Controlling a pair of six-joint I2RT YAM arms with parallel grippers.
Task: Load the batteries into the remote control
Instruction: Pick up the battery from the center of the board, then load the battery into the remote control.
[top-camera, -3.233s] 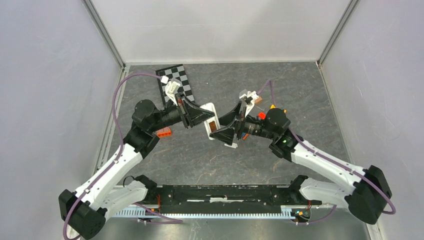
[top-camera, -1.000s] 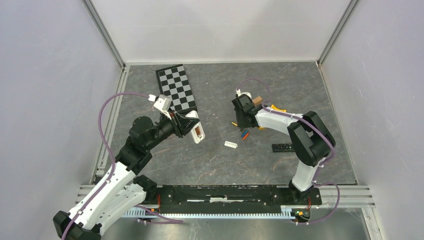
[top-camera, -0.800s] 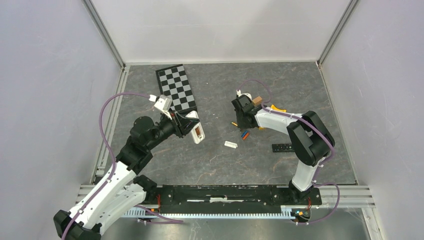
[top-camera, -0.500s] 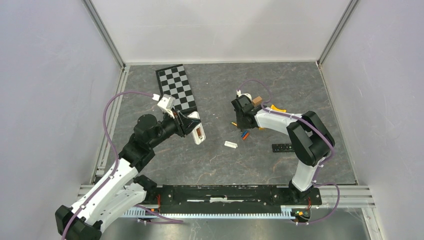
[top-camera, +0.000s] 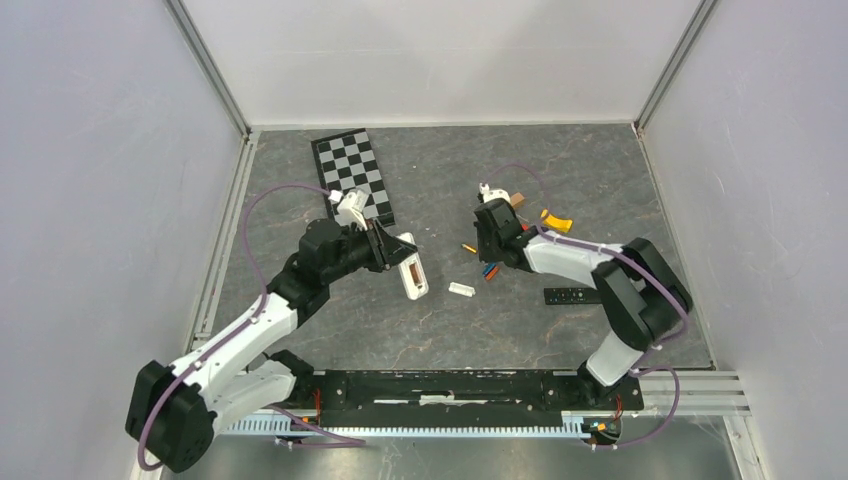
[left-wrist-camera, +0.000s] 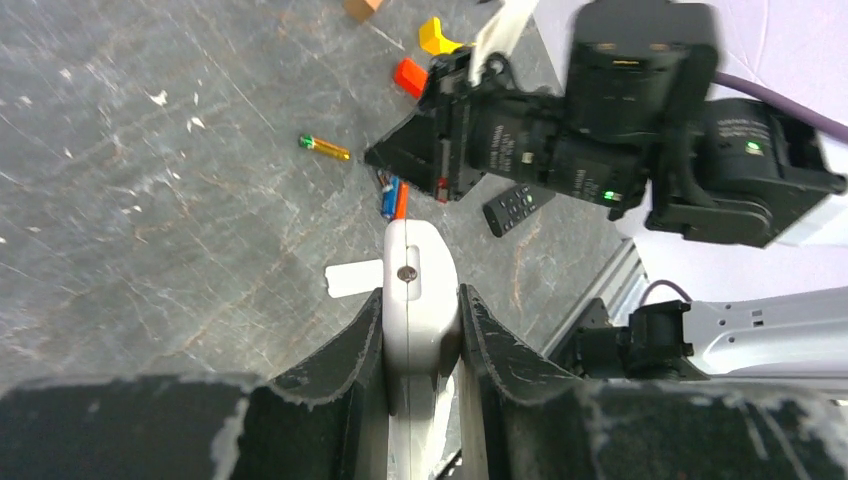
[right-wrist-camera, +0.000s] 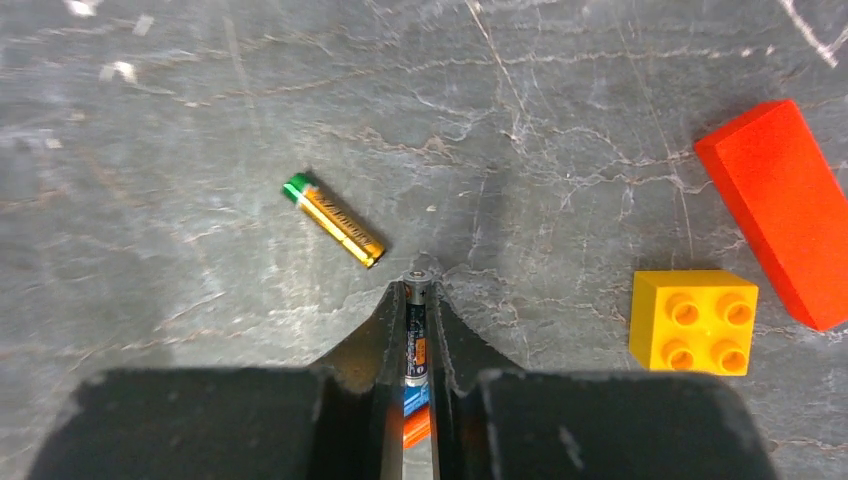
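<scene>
My left gripper (left-wrist-camera: 420, 296) is shut on the white remote control (left-wrist-camera: 419, 262) and holds it above the table; in the top view the remote (top-camera: 411, 272) sits left of centre. Low over the table, my right gripper (right-wrist-camera: 417, 292) has its fingers pressed on both sides of a black battery (right-wrist-camera: 416, 335). An orange battery (right-wrist-camera: 416, 426) shows under it, between the fingers. In the top view this pair of batteries (top-camera: 488, 270) lies at the right gripper (top-camera: 489, 260). A gold battery (right-wrist-camera: 335, 220) with a green end lies loose to the left.
A small white cover (top-camera: 461, 290) lies between the arms and a black remote (top-camera: 566, 295) lies further right. A yellow brick (right-wrist-camera: 693, 320) and a red block (right-wrist-camera: 790, 210) sit right of the right gripper. A checkerboard (top-camera: 352, 175) lies at the back left.
The left arm has carried the white remote to the right, nearer the white cover. The right gripper's jaws have closed in on the black battery.
</scene>
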